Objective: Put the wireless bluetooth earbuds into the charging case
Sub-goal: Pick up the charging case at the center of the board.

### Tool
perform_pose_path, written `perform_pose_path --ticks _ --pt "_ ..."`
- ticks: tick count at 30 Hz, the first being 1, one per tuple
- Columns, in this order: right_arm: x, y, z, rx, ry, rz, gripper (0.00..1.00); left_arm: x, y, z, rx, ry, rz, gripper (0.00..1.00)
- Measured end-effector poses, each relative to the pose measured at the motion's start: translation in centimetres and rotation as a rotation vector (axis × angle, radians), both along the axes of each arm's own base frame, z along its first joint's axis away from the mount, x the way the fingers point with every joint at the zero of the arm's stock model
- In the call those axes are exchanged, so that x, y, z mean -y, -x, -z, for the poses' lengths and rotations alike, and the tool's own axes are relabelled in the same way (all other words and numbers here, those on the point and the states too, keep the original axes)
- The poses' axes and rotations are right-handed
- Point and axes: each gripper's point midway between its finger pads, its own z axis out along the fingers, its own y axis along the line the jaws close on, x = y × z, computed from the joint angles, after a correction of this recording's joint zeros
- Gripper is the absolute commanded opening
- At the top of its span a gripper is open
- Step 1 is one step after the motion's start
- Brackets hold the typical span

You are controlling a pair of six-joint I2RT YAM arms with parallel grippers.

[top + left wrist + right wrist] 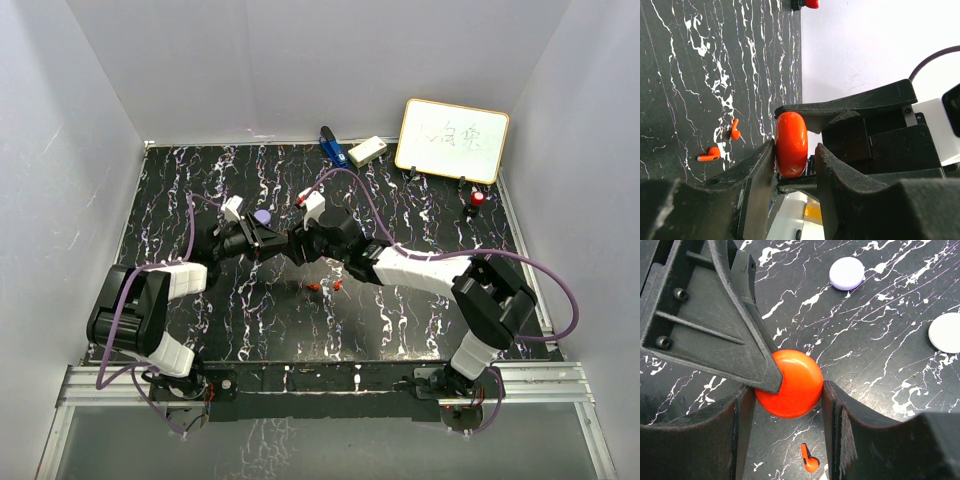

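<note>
Now pinching glossy round red case (797, 382) by its rim in right gripper (789, 397), flanking its domed faces with left gripper (795, 160), clamp unclear, leaving tiny stemmed earbuds (734, 129) lying on marbled table (280, 330).

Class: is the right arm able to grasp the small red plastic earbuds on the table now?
Probably not: its end effector is clamped on the round red plastic case, leaving it occupied.

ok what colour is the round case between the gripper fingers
The case is glossy orange-red, plain with no pattern. It shows best in the right wrist view.
</note>
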Motion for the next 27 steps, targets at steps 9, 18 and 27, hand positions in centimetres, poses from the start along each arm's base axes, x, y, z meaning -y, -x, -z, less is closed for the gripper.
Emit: perform_pose_path --ticks 9,18,27 --pt "0.3 0.1 0.3 -0.018 0.007 -0.004 0.59 0.6 0.0 0.6 -0.021 0.012 0.013 0.00" --pt "2.7 -1.0 -2.9 -0.079 -0.116 0.010 0.79 0.8 -0.8 -0.1 0.017 0.019 0.013 0.00" --pt "9.2 -3.5 -7.9 -0.154 -0.333 0.077 0.69 2.0 -3.4 -0.4 0.061 0.122 0.079 0.00"
